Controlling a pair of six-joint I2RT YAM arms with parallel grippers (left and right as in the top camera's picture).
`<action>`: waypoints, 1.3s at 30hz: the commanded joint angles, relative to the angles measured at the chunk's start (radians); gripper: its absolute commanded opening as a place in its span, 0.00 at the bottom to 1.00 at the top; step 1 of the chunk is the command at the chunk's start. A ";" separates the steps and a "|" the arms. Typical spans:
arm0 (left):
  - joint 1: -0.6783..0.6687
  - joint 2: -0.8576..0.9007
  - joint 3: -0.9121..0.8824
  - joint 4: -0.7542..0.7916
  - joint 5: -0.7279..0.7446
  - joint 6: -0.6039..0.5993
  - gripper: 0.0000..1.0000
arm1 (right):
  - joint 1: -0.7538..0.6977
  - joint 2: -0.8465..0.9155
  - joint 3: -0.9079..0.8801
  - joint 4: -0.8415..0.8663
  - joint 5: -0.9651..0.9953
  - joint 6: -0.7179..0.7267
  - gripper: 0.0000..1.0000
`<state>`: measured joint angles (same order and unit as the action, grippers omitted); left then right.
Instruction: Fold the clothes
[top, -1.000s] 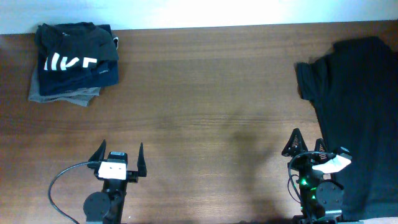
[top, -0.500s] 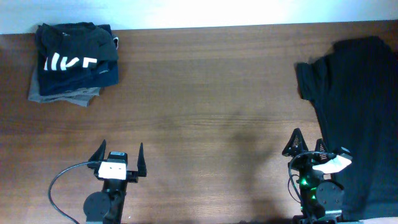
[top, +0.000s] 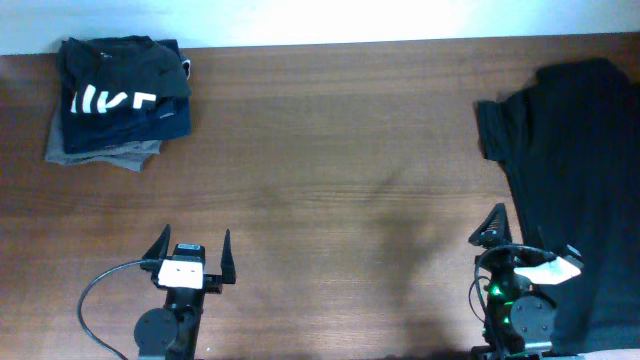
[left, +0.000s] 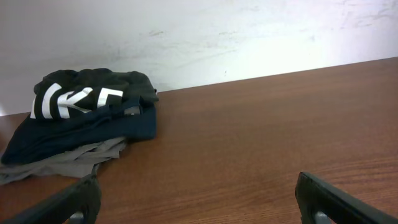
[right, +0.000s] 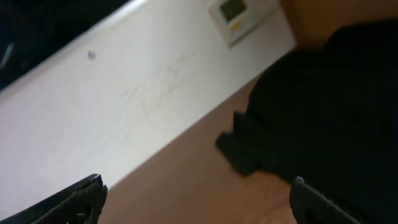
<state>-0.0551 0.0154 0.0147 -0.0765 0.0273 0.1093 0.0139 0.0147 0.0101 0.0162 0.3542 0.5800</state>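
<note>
Left end effector (top: 193, 243) and right end effector (top: 520, 236) both gape wide, holding nothing

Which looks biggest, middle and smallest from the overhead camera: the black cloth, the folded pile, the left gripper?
Largest: black cloth, even though the picture's edge cuts it off.
Middle: folded pile.
Smallest: left gripper.

This is looking like a robot test room: a plain wooden table (top: 320, 150) is lying under the left claw (top: 192, 243), a bare white wall (left: 205, 37) is standing beyond it, and a small wall panel (right: 239, 14) is hanging ahead of the right claw (right: 196, 193).
</note>
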 joint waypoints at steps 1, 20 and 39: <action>-0.001 -0.010 -0.006 -0.002 0.014 0.013 0.99 | 0.005 -0.006 -0.005 0.048 0.123 0.005 0.99; -0.001 -0.009 -0.006 -0.002 0.014 0.012 0.99 | 0.005 0.082 0.275 -0.104 0.190 -0.458 0.99; -0.001 -0.010 -0.006 -0.002 0.014 0.012 0.99 | 0.005 0.982 0.982 -1.022 -0.299 -0.358 0.99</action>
<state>-0.0551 0.0147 0.0147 -0.0780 0.0273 0.1093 0.0147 0.9230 0.9627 -1.0023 0.3046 0.1993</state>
